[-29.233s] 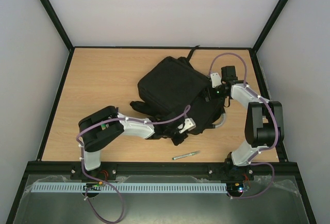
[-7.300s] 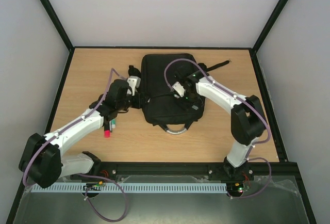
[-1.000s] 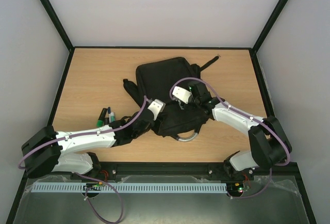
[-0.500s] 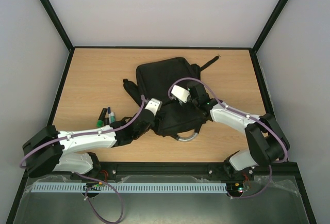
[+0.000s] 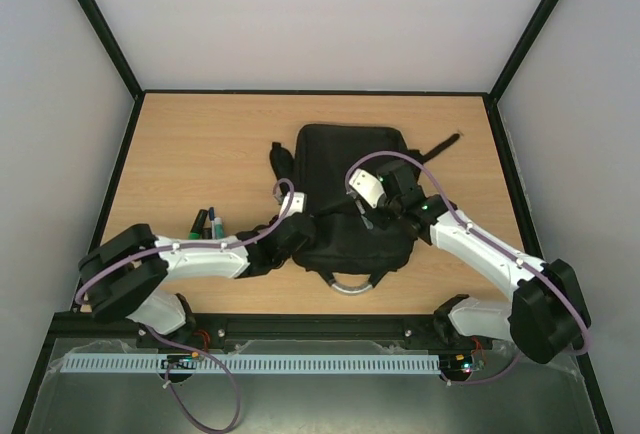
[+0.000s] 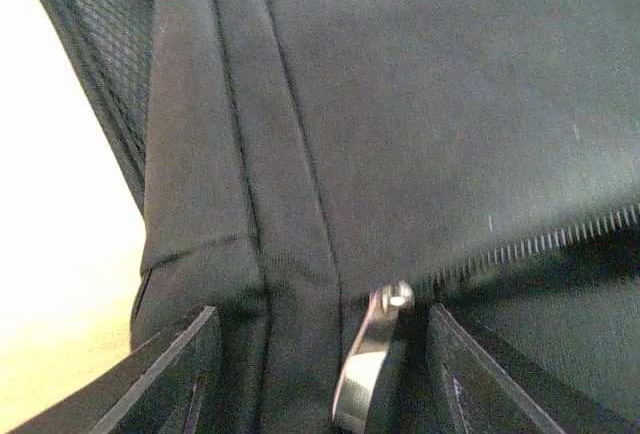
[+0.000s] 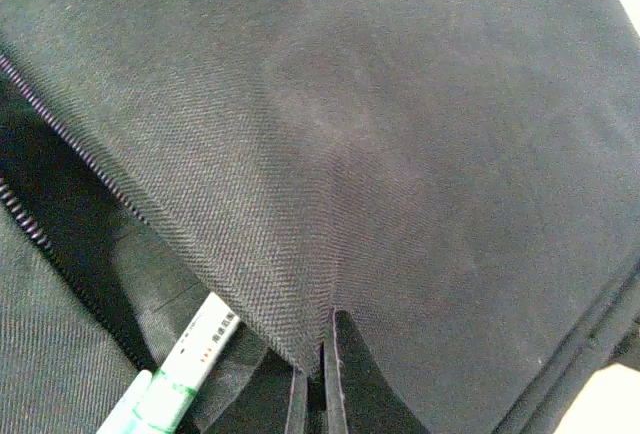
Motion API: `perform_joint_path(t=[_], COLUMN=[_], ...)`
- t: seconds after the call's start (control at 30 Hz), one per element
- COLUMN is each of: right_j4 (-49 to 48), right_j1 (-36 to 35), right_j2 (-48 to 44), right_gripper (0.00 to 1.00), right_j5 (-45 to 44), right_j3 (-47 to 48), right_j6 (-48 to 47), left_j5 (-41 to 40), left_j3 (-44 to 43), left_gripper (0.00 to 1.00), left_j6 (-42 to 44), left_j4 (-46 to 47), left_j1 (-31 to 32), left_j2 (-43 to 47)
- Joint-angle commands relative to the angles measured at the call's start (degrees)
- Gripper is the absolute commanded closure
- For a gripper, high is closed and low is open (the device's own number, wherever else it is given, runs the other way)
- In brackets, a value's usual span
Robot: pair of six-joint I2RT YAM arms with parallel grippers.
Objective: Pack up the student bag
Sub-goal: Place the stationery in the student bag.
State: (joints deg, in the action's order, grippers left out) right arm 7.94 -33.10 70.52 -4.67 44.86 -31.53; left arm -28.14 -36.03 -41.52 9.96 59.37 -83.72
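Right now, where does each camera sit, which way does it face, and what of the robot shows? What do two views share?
Top external: above and behind the robot, looking down on the table and student bag; the left arm and right arm show.
Left wrist: on the left arm, close against the bag's side; the left gripper stands open around a zipper pull.
Right wrist: on the right arm, close over the bag; the right gripper pinches fabric beside a marker.
Shared: both wrist views show zipper teeth.
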Motion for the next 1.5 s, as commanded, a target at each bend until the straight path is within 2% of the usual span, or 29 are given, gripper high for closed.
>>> perform_joint_path(t=[0.0, 0.13, 0.23, 0.43, 0.57, 0.67, 0.87, 1.07, 1.33, 1.47], right_j4=[9.6, 12.6, 11.4, 9.3, 8.4, 8.8, 12.2, 8.2, 4.7, 4.5], right_j1=[-1.6, -1.6, -1.6, -1.6, -1.6, -1.6, -1.6, -1.4, -1.2, -1.0], right_j2=[-0.9, 1.4, 1.4, 1.2, 0.1, -0.6, 2.5, 1.7, -1.6, -2.4], right_gripper=[0.99, 0.99, 0.99, 0.99, 0.99, 0.99, 0.99, 0.99, 0.99, 0.99], right_j5=[4.7, 5.5, 5.1, 4.3, 3.0, 3.0, 4.3, 3.3, 1.4, 1.3], right_j3=[2.8, 5.3, 4.7, 3.2, 3.4, 4.7, 11.7, 8.3, 4.4, 3.7], right_j6=[7.4, 12.0, 12.8, 13.8, 14.5, 14.7, 15.2, 15.3, 14.7, 14.7], left_j5=[0.2, 2.1, 0.9, 1.0, 7.4, 12.5, 22.6, 27.9, 27.5, 22.9], left_j3=[-5.3, -10.8, -11.7, -6.6, -1.7, -0.4, -1.4, -5.4, -9.7, -12.8], left_gripper=[0.41, 0.42, 0.42, 0.39, 0.40, 0.42, 0.49, 0.68, 0.67, 0.74], left_j6=[4.4, 9.8, 11.3, 11.2, 11.6, 11.4, 10.0, 8.4, 5.9, 4.8], left_j4=[4.1, 5.5, 3.8, -0.2, 2.7, 5.7, 14.9, 20.8, 21.3, 18.5], left_j1=[-4.5, -7.9, -8.0, -4.2, -0.4, 1.9, 3.4, 3.5, 3.5, 3.3], left_j2=[-6.0, -10.2, -7.4, 4.1, 9.2, 9.8, 3.8, -4.3, -11.9, -15.1])
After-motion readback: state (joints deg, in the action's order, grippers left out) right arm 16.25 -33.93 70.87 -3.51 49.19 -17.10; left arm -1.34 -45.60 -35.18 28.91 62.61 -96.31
